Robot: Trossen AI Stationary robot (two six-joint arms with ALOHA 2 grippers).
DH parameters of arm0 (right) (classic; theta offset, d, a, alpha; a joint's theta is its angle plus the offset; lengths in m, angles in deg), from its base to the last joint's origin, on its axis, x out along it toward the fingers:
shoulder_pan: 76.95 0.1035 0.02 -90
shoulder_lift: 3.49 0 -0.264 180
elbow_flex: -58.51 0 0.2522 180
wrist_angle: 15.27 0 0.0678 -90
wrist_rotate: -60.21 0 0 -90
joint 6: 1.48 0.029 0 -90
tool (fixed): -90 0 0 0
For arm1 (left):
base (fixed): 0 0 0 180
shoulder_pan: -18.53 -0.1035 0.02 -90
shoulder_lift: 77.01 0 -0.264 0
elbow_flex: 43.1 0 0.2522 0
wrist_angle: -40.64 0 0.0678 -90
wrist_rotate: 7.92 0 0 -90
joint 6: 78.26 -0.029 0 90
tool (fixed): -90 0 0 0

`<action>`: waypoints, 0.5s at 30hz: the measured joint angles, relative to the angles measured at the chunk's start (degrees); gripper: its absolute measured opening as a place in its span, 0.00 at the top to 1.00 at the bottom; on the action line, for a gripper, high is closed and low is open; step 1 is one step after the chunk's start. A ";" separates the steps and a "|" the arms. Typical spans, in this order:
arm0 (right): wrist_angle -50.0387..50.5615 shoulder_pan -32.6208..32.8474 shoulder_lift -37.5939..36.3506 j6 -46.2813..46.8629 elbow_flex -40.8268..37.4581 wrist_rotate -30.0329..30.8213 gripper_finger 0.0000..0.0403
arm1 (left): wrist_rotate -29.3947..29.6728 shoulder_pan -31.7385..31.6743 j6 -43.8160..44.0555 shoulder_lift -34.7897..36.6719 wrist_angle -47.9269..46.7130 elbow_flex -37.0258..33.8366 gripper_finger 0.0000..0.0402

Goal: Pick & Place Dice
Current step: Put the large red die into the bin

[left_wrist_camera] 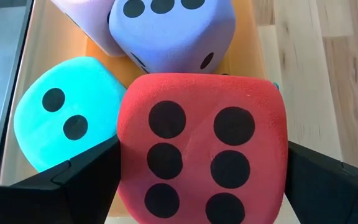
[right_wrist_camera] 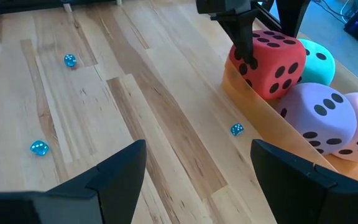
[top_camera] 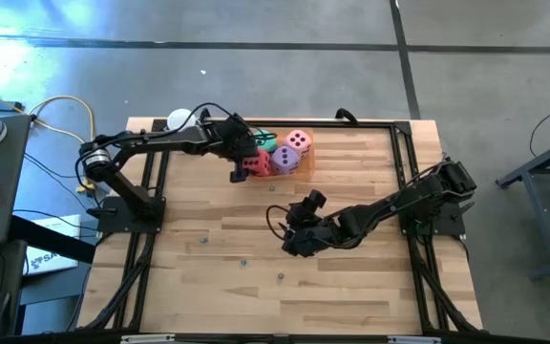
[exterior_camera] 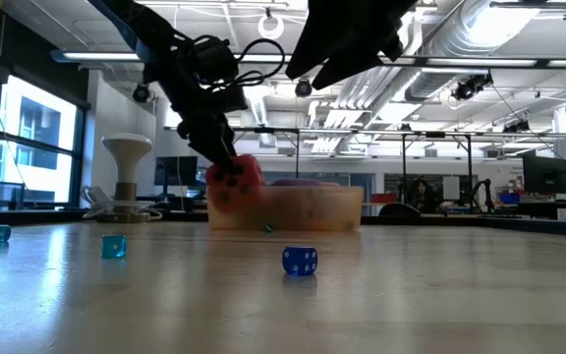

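Observation:
Four soft dice sit together at a shallow tan tray (exterior_camera: 312, 211) at the table's far middle. They are pink (top_camera: 298, 141), purple (top_camera: 285, 158), teal (left_wrist_camera: 61, 118) and red (left_wrist_camera: 201, 143). The pink, purple and teal dice lie in the tray, pressed against each other. My left gripper (top_camera: 246, 168) is shut on the red die at the tray's left end. My right gripper (right_wrist_camera: 197, 162) hovers open over the table's middle, nearer than the tray, with nothing between its fingers. My left gripper pinches the red die's two opposite side faces (left_wrist_camera: 126, 155) between its two fingers (left_wrist_camera: 86, 180). The six-pip face is turned toward the wrist. The fingers slant down from the table's left. The die stands above the tray's rim (right_wrist_camera: 241, 87); whether its underside rests on anything, I cannot tell.
Small blue dice lie loose on the wood: one by the tray's near wall (right_wrist_camera: 237, 129) and others toward the near side (right_wrist_camera: 39, 148) (right_wrist_camera: 70, 60). A dark frame (top_camera: 404, 134) borders the tabletop. A white stand (exterior_camera: 126, 167) is at the far left.

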 joint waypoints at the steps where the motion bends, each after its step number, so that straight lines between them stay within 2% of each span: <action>1: 0.00 0.00 0.00 0.00 0.00 0.00 0.30 | 0.00 0.02 0.31 0.00 0.21 0.00 0.07; 15: 0.72 0.00 0.00 0.13 0.00 0.02 0.30 | -0.29 0.01 0.91 -0.02 1.49 0.00 0.07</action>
